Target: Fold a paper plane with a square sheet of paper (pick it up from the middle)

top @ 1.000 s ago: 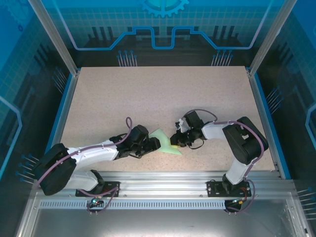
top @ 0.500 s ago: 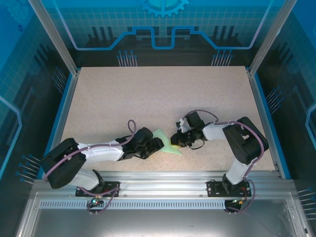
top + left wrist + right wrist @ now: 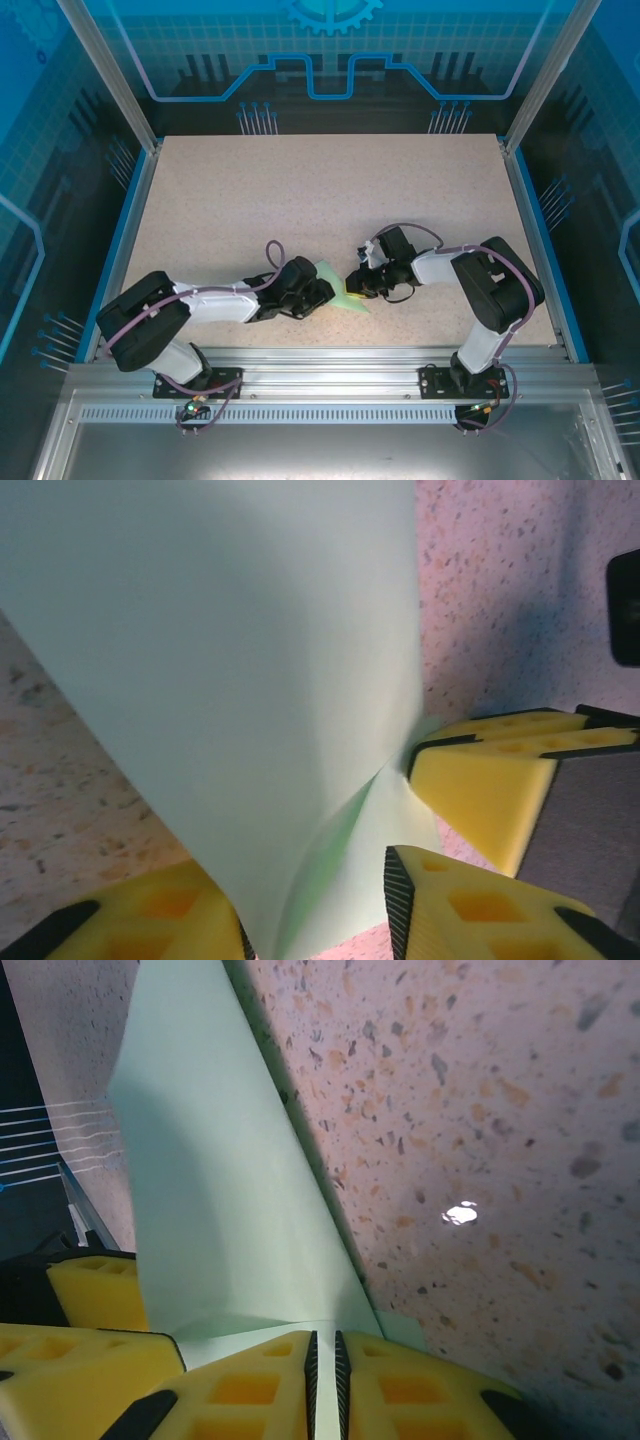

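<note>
The sheet of paper (image 3: 336, 277) is pale mint green and folded into a pointed wedge like a paper plane, lying near the table's front middle. My left gripper (image 3: 322, 293) reaches it from the left. In the left wrist view the paper (image 3: 220, 680) rises as a creased fold between my left gripper's (image 3: 315, 910) yellow fingers, which stand apart around it. My right gripper (image 3: 352, 285) comes from the right and is shut on the paper's edge (image 3: 220, 1210); a thin strip runs between the right gripper's (image 3: 323, 1360) pads. Its fingers (image 3: 490, 780) sit just beyond my left ones.
The speckled beige table (image 3: 320, 190) stretches wide behind the two grippers. A metal rail (image 3: 320, 360) runs along the near edge close below them. Blue side rims and frame posts bound the table left and right.
My left arm has slid to the right along the table, and its jaws have narrowed around the paper's fold. The right gripper and the paper have stayed put.
</note>
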### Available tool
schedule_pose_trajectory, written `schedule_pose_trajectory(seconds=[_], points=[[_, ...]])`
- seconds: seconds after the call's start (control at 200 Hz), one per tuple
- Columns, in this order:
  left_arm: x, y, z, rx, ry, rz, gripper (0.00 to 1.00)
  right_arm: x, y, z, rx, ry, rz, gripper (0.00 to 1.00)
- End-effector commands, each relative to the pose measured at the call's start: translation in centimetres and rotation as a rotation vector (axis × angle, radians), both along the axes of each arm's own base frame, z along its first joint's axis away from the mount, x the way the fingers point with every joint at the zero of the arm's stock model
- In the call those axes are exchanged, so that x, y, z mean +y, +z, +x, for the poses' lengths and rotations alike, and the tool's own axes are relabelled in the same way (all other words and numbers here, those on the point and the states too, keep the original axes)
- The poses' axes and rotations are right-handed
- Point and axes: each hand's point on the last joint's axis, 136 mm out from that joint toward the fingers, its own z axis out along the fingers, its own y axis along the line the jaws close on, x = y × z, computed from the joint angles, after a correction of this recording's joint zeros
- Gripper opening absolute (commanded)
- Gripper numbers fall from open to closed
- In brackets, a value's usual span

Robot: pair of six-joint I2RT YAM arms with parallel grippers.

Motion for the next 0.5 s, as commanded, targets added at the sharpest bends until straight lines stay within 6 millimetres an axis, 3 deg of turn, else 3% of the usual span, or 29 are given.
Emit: schedule_pose_trajectory(seconds=[0.0, 0.06, 0.205, 0.395, 0.495], points=[[-0.3, 0.7, 0.8, -0.045, -0.003, 0.018, 0.33, -1.3, -2.1, -0.3, 0.029, -0.039, -0.069, 0.16], [-0.2, 0.9, 0.9, -0.051, -0.001, 0.017, 0.26, -1.3, -2.0, -0.3, 0.026, -0.039, -0.067, 0.16], [-0.2, 1.3, 1.3, -0.056, -0.006, 0.020, 0.23, -1.2, -1.6, -0.1, 0.014, -0.037, -0.057, 0.18], [0.4, 1.3, 2.0, -0.033, -0.005, 0.033, 0.02, -1.0, -0.3, 0.3, -0.030, -0.032, -0.041, 0.22], [0.7, 1.5, 2.2, -0.029, -0.012, 0.039, 0.00, -0.7, 0.6, 0.6, -0.061, -0.026, -0.022, 0.24]])
